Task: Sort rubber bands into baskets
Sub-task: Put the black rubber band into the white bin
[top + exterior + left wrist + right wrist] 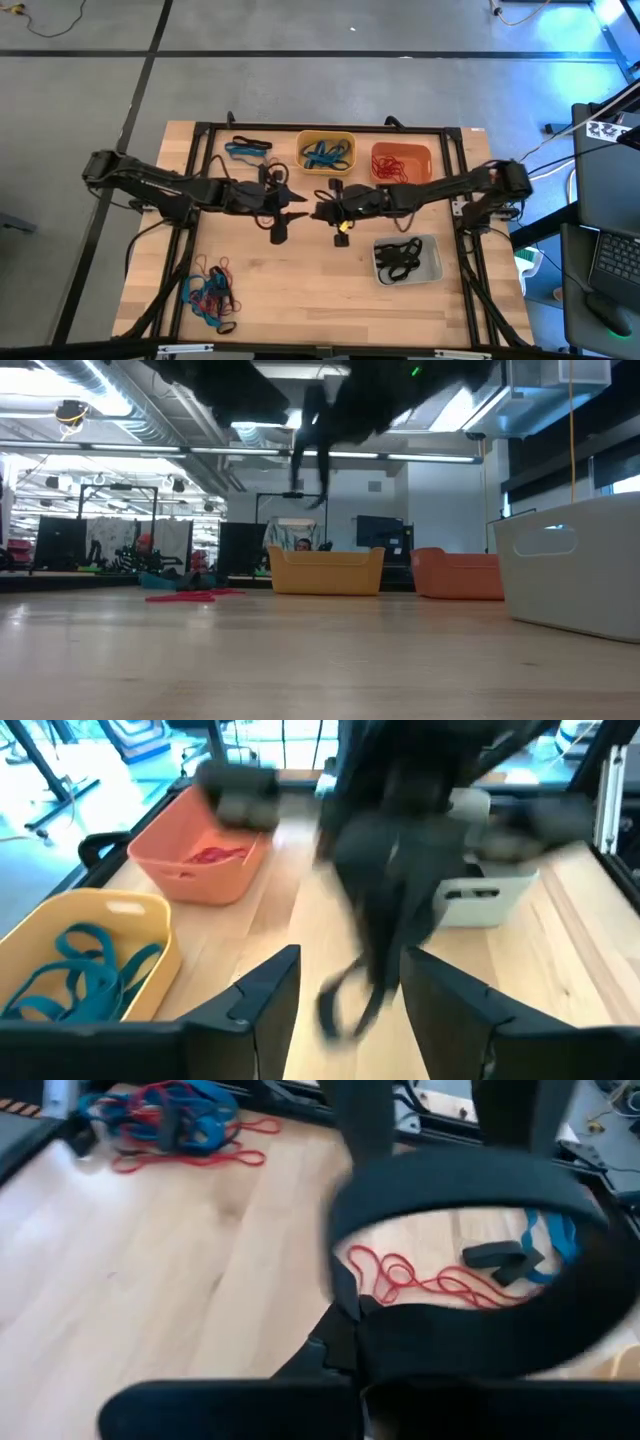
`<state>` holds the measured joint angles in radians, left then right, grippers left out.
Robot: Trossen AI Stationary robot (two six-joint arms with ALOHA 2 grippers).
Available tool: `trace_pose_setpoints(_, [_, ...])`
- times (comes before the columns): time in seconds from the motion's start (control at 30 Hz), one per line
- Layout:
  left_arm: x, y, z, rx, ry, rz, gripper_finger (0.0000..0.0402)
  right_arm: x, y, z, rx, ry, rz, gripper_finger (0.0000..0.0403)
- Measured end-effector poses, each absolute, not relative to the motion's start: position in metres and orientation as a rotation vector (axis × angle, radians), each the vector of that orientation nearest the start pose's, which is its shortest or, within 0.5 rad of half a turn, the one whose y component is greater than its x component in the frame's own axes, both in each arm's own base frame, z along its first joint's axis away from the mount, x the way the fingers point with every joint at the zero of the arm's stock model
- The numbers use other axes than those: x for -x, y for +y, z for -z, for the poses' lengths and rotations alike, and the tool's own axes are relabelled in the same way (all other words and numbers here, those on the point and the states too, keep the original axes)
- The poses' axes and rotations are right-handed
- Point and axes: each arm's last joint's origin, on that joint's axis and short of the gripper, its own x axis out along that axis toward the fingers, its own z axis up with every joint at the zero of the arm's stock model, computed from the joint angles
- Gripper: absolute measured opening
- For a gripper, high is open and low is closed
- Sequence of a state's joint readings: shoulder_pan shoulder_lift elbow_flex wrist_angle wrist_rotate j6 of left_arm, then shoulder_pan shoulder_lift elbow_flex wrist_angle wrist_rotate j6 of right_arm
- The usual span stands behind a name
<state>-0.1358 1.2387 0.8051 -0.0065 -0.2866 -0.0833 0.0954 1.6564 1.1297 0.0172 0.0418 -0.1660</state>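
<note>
A wide black rubber band (455,1185) is held above the table's middle by my right gripper (345,1335), which is shut on it. My left gripper (345,1010) faces it from the table's left. It is open, and the band's hanging end (345,1000) shows between its fingers without touching them. The yellow basket (326,152) holds blue bands, the orange basket (401,163) red ones, and the grey basket (407,260) black ones. A heap of mixed bands (210,293) lies at the near left. My right gripper pinches one short stretch of the black band's loop (350,1295) between its two fingers. It comes slanting down from the table's right. The rest of the loop stands open beyond the fingers. The band is lifted clear of the table, part of it hanging down (320,470).
Blue and black bands (248,148) lie at the far left, beside the yellow basket. Loose red bands (420,1280) lie on the wood. The black frame rails (200,180) run along the table's sides. Bare wood shows between the heap and the grey basket.
</note>
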Motion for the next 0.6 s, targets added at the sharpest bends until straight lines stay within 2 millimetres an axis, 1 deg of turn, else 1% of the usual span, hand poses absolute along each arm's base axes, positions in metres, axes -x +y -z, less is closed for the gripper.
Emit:
trace_pose_setpoints(0.17, [-0.262, -0.031, -0.263, -0.02, 0.458, -0.156, 0.017, -0.335, 0.045, -0.279, 0.187, 0.548, -0.131, 0.0008])
trace_pose_setpoints(0.33, [-0.261, -0.033, -0.261, -0.03, 0.474, -0.146, 0.0169, -0.297, 0.055, -0.297, 0.123, 0.661, -0.155, 0.0009])
trace_pose_setpoints(0.43, [-0.262, -0.033, -0.262, -0.03, 0.469, -0.147, 0.0169, -0.279, 0.057, -0.3, 0.043, 0.749, -0.139, 0.0009])
trace_pose_setpoints(0.6, [-0.262, -0.031, -0.262, -0.028, 0.469, -0.155, 0.0169, -0.258, 0.062, -0.298, -0.087, 0.903, -0.091, 0.0009])
